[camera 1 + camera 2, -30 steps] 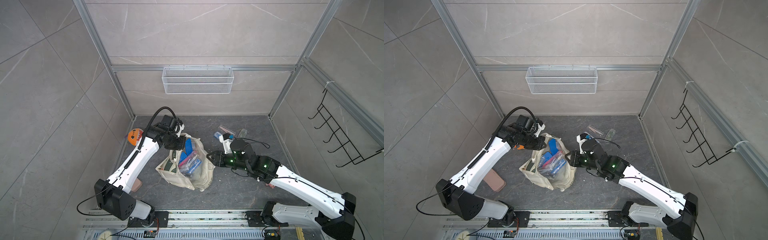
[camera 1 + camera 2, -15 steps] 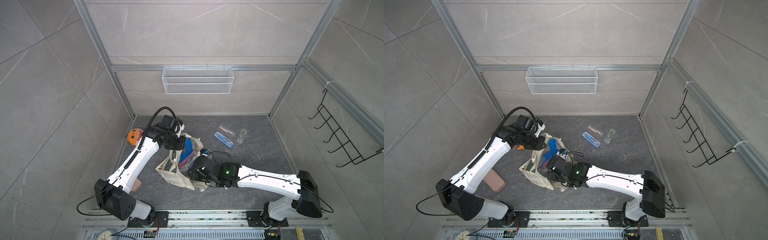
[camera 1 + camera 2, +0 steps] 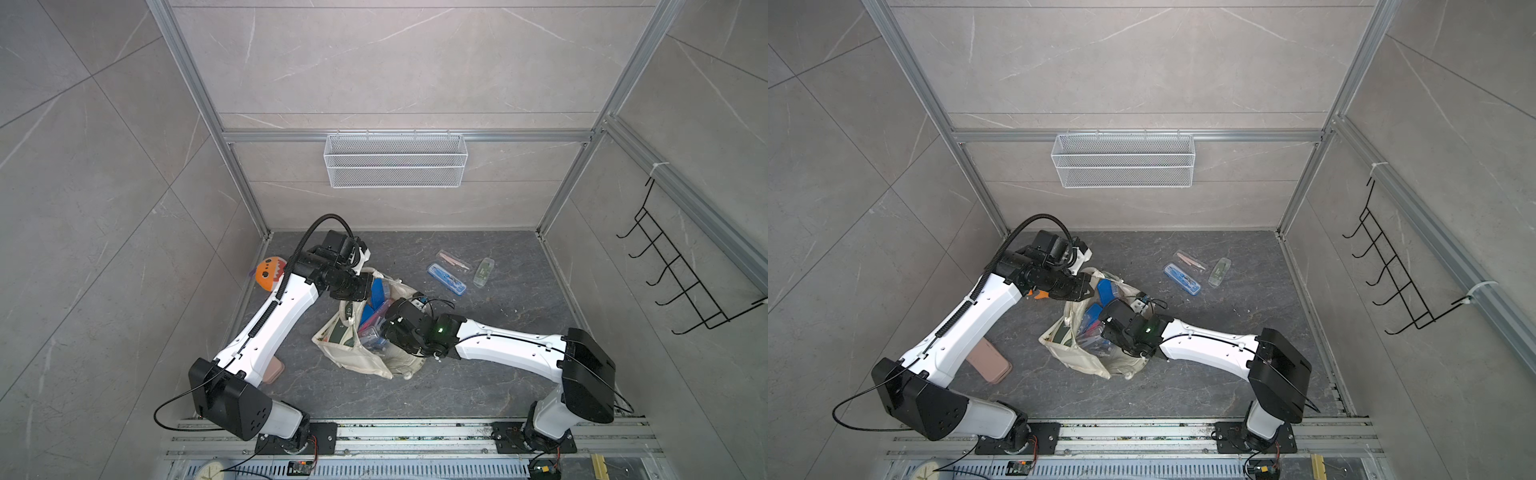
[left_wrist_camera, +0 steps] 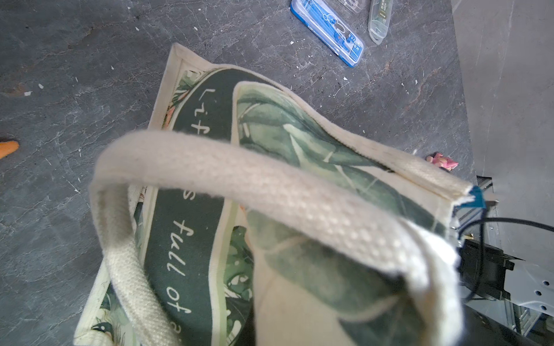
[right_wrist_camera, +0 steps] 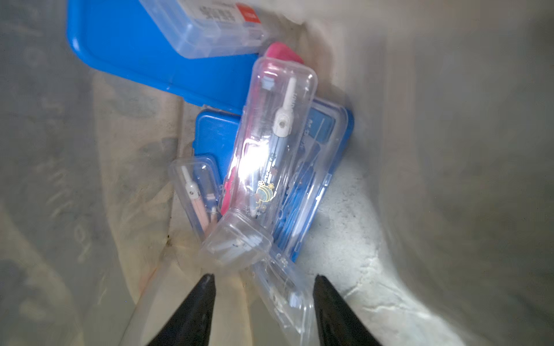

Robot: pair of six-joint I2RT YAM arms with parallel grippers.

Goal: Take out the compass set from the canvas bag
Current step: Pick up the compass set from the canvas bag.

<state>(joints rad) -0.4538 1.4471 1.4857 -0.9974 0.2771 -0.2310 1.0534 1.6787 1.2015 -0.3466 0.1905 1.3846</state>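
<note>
Dark surface point(image 3: 478, 374) carrying the canvas bag point(image 3: 353, 359) standing open, left gripper point(image 3: 360, 289) clamping its rim, right gripper point(image 5: 263, 277) hanging inside it with jaws apart, compass set point(image 5: 278, 143) lying inside the bag among blue cases point(image 5: 135, 45)

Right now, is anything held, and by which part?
Left gripper: jaws shut on the canvas bag, top edge near a handle. Right gripper: jaws open, holding nothing.
</note>
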